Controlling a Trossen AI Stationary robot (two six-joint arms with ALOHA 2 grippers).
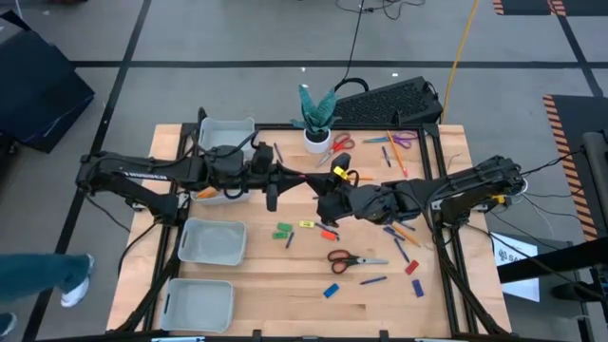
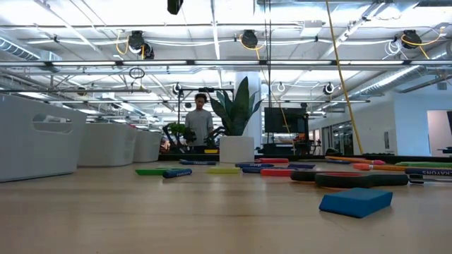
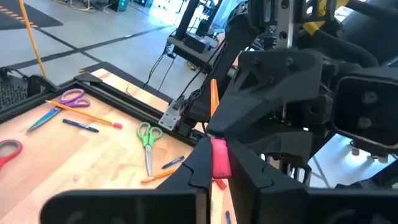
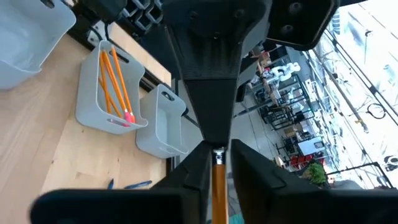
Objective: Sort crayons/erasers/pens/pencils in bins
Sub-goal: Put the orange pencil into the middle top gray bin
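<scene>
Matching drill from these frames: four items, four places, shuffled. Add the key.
Items:
1. plant pot
2. red scissors
3. pencil
4. keyboard

Places:
a. beyond the table's far edge
b. flat on the wood, toward the near side
c. gripped at once by the left gripper and the right gripper
d. standing on the table at its far edge

Pairs: 1-d, 2-b, 3-c, 4-a

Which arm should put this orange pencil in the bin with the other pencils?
Left. Both the left gripper and the right gripper pinch the pencil mid-table, but the bin with pencils sits on the robot's left side, close by the left gripper. The right gripper would probably have to reach across.
</scene>
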